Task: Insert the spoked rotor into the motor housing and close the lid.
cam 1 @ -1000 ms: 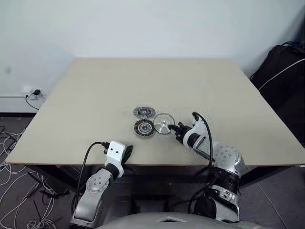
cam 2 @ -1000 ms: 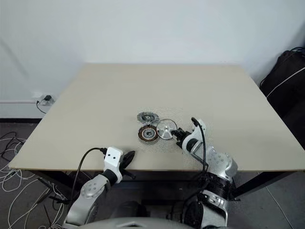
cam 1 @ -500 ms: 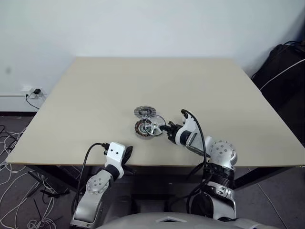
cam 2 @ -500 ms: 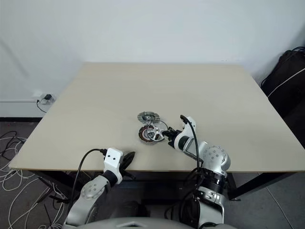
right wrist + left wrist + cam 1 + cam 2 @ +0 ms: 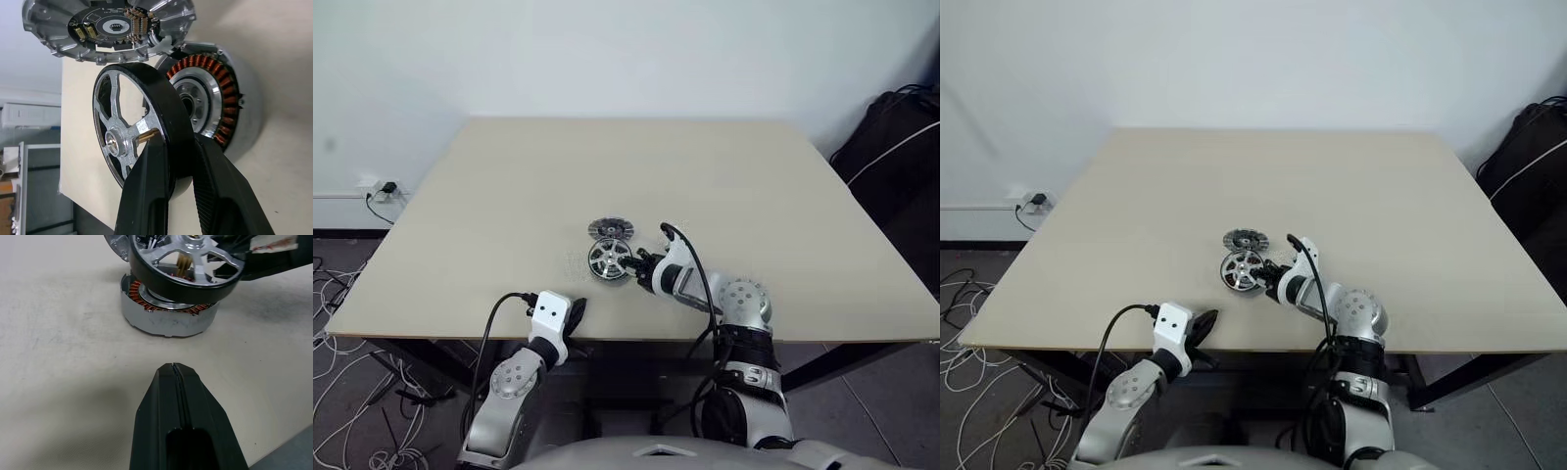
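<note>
Right fingers (image 5: 171, 191) pinch the spoked rotor (image 5: 134, 147) rim over the motor housing (image 5: 168, 316) (left fingers (image 5: 178, 382) pressed together); level it, centre the shaft, then lower.

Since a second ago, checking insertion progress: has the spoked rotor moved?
Yes. The right gripper carried the spoked rotor leftward, from beside the motor housing to over it.
</note>
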Motion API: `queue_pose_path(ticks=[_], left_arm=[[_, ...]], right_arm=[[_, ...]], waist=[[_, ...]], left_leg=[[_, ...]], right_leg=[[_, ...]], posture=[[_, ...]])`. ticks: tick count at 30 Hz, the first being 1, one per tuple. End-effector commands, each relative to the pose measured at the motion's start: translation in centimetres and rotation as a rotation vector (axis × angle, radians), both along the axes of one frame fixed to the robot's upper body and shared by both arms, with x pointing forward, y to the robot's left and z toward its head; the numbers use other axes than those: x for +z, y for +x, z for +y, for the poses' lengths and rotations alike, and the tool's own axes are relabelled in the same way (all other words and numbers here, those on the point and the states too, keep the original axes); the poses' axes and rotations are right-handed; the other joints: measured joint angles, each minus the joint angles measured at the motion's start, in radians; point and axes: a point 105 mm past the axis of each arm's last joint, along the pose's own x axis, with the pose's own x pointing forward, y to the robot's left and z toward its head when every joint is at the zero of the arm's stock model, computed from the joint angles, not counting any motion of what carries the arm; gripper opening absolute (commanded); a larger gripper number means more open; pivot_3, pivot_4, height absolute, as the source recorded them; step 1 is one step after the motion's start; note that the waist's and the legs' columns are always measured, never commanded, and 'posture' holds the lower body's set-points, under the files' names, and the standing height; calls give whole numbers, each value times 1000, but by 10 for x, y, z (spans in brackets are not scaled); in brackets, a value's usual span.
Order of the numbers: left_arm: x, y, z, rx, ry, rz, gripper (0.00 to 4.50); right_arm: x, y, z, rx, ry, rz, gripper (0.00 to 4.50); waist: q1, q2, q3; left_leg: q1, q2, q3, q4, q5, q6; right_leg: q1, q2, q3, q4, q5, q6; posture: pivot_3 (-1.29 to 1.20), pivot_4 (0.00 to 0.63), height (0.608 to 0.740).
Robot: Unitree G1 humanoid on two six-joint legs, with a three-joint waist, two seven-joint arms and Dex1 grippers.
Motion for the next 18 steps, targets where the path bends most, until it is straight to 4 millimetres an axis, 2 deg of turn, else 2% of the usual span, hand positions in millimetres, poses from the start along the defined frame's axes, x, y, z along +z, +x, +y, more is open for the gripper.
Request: queue_pose_path(ticks=[1,16,17,18], left_arm=[[12,4,-4,-9,-15,-55,0],[12,4,-2,-10,-10,-55,0],[12,4,-2,-10,-9,-55,0],[12,4,-2,-10,-9,-55,0]], right_arm=[[23,9,25,23,98,-65,371],[8,18,16,-19,57,-51,371],[7,18,15,-23,53,-52,1106],[7,19,14,-26,51,-53,1452]], waist=[[0,0,0],[0,0,0],[0,0,0],[0,0,0]], left_leg=[[0,0,0,0,0,0],[0,0,0,0,0,0],[0,0,0,0,0,0],[0,0,0,0,0,0]], right_leg=[[0,0,0,0,0,0],[0,0,0,0,0,0],[0,0,0,0,0,0],[0,0,0,0,0,0]], posture=[[0,0,740],[0,0,740],[0,0,740],[0,0,740]])
